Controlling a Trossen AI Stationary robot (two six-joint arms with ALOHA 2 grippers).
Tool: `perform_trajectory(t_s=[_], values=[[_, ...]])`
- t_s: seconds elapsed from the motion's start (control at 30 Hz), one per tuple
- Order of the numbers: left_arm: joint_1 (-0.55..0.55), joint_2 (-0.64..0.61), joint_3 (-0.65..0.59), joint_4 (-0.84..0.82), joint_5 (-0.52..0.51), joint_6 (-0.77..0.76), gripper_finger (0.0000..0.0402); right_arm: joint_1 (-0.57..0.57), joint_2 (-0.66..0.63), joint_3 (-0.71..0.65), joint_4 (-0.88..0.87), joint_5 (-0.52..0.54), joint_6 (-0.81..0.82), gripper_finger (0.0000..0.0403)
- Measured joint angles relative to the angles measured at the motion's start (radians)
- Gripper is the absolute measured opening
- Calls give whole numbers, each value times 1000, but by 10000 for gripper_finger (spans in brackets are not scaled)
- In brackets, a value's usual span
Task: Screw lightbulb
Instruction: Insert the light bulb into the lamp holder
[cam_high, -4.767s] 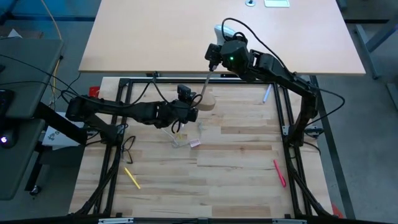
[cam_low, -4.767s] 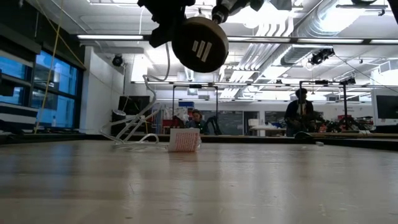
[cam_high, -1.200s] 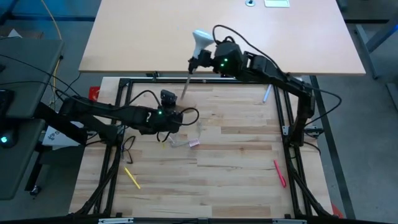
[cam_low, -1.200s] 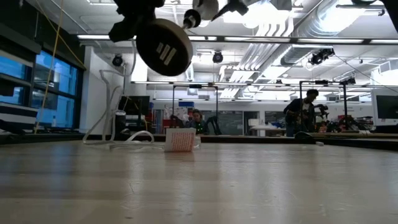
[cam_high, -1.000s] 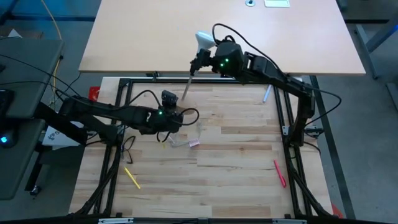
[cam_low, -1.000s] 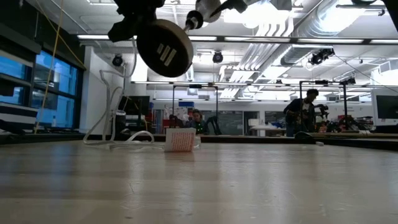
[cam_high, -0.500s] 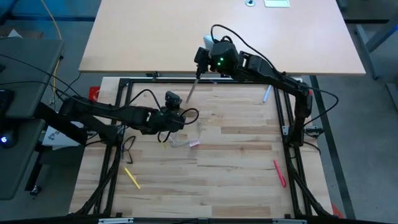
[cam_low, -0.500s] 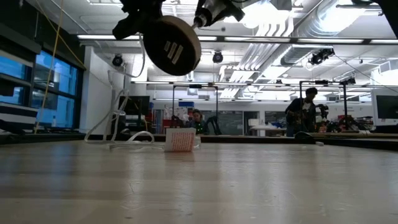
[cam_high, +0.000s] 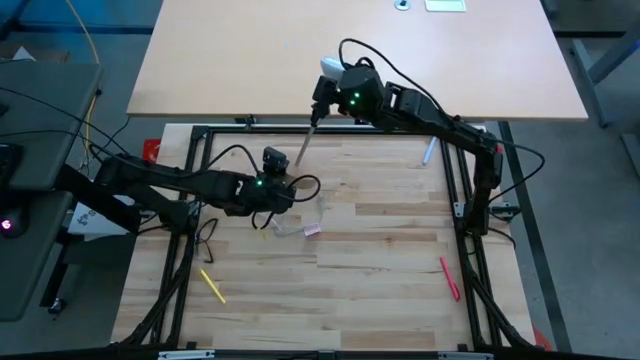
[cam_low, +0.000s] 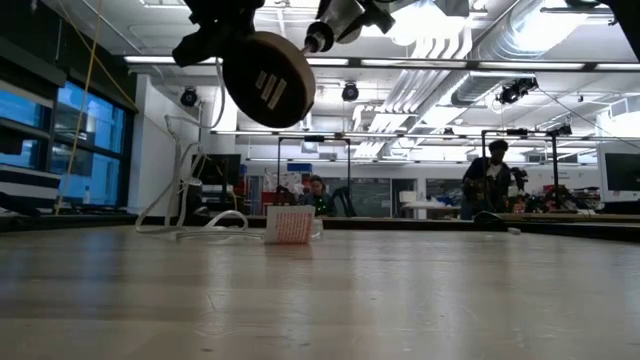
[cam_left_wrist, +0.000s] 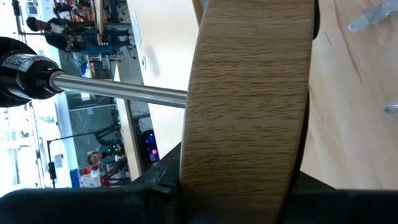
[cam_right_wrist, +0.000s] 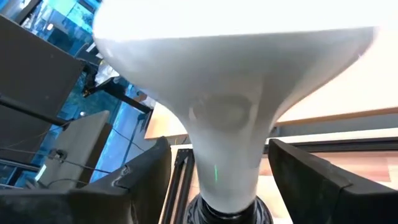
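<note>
One gripper clamped, one open: our left gripper (cam_high: 272, 180) on the wooden lamp base (cam_left_wrist: 249, 99), right gripper (cam_high: 335, 88) at 12 o'clock around the lightbulb (cam_right_wrist: 236, 81). Bulb has hardly moved since a second ago, now seated in the black socket (cam_left_wrist: 25, 68); we judge threading underway.

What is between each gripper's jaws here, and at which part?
Left gripper clamps the wooden disc by its rim; right gripper is open around the lightbulb at its narrow neck.

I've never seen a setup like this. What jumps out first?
The left arm holds a small lamp up in the air. The left gripper clamps the round wooden base; the right gripper stands open around the white lightbulb at the top of the thin metal stem, near the table's far edge.
</note>
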Motion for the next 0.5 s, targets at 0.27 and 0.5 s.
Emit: perform_trajectory(t_s=[0.27,0.5], values=[[0,0,0,3,16,0,107,-9,0,0,-10,-21,-24,227],[0,0,0,18,21,-2,107,-10,0,0,-27,-22,-33,147]])
